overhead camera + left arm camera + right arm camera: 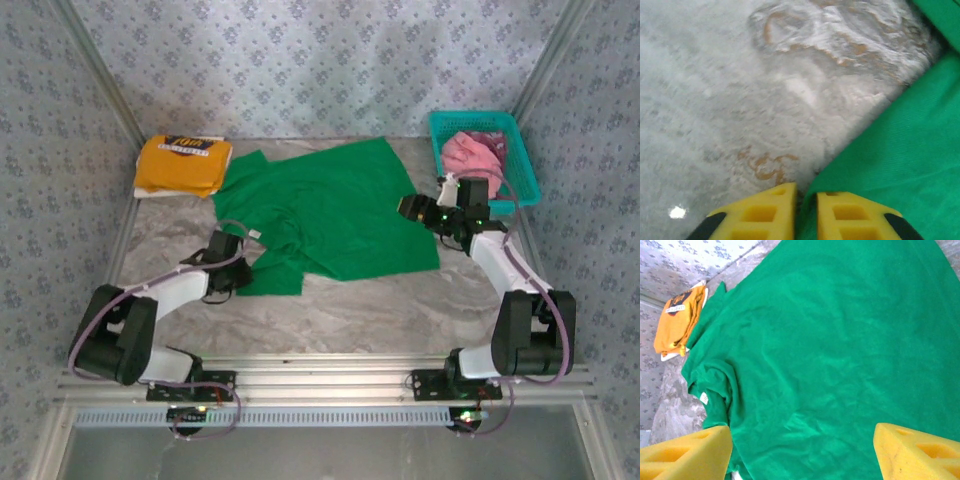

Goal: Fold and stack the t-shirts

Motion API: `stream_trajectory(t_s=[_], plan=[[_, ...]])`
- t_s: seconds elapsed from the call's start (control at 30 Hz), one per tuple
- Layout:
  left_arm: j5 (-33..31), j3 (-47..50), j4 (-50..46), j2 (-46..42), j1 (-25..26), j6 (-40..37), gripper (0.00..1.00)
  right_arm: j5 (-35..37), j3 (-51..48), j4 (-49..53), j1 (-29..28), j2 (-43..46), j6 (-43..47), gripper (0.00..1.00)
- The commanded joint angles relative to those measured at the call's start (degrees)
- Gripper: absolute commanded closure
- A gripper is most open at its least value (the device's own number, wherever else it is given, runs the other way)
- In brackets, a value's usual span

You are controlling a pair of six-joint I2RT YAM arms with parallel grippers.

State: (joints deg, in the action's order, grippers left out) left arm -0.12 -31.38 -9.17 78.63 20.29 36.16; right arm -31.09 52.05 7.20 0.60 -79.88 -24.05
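Pinching the green t-shirt (pixel 900 150) by its edge at bottom centre, left gripper (pixel 805 194) pressed together. Right gripper (pixel 802 432) spread wide over the cloth, low in frame. Folded yellow-orange t-shirt (pixel 677 322) at upper left.

The green t-shirt (pixel 335 205) lies spread open at the middle of the table, plain bright green and short-sleeved, turned at an angle so that one corner points to 5 o'clock. Most of it is flat with shallow creases. Its side toward 8 o'clock is rumpled, with a flap doubled over on itself, and a small white label (pixel 703 398) shows among those folds.

The yellow-orange t-shirt (pixel 183 163) sits at 10 o'clock, just beside the green one. It is folded into a neat, thick rectangle with dark print on top.

The pink t-shirt (pixel 472 152) is at 2 o'clock, bunched loosely in a teal basket (pixel 526 176).
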Motion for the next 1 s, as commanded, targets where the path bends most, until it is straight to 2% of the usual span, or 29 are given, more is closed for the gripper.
stream_trajectory(t_s=[0.0, 0.2, 0.3, 0.43, 0.53, 0.6, 0.63, 0.7, 0.77, 0.83, 0.87, 0.97], plan=[[1.94, 3.64, -0.86, -1.47, 1.09, 3.12, 1.0, -3.05, 2.85, -2.24, 0.96, -1.79, -1.21, 0.23], [0.36, 5.49, -11.55, -12.21, 3.42, 13.46, 1.0, -3.89, 4.54, -3.38, 1.32, -4.0, -1.68, 0.23], [-0.29, 9.17, -18.67, -23.21, 8.63, 26.53, 1.0, -4.06, 4.35, -4.1, 1.25, -4.74, -2.43, 0.23], [-1.11, 15.33, -35.38, -44.01, 15.35, 44.73, 1.0, -3.82, 3.34, -6.05, 1.24, -5.44, -3.5, 0.23], [-6.14, 12.25, -53.19, -59.67, 19.52, 51.16, 1.0, -3.63, 3.3, -6.25, 1.19, -6.66, -3.63, 0.23], [-11.28, 7.82, -59.68, -63.98, 20.7, 49.96, 1.0, -3.54, 3.17, -6.54, 1.21, -7.25, -3.57, 0.23], [-13.39, 6.18, -59.65, -63.77, 20.7, 47.88, 0.87, -3.45, 3.01, -6.83, 1.16, -7.48, -3.6, 0.23], [-15.75, 4.2, -53.57, -58.53, 20.54, 42.3, 0.59, -3.13, 2.81, -7.28, 1.08, -7.96, -3.65, 0.23], [-16.59, -0.1, -45.2, -47.18, 20.42, 34.63, 0.45, -3.01, 3.06, -7.21, 0.98, -8.18, -3.64, 0.23], [-18.34, -8.1, -43.08, -35.21, 20.45, 30.07, 0.23, -2.83, 3.55, -6.22, 0.9, -8.05, -3.37, 0.23], [-19.53, -12.69, -43.53, -30.36, 20.4, 28.2, 0.18, -2.75, 3.79, -5.71, 0.76, -7.85, -3.02, 0.23], [-21.83, -20.59, -42.2, -24.77, 20.0, 22.71, 0.19, -0.86, 5.24, -2.79, 0.28, -7.29, -1.28, 0.22]])
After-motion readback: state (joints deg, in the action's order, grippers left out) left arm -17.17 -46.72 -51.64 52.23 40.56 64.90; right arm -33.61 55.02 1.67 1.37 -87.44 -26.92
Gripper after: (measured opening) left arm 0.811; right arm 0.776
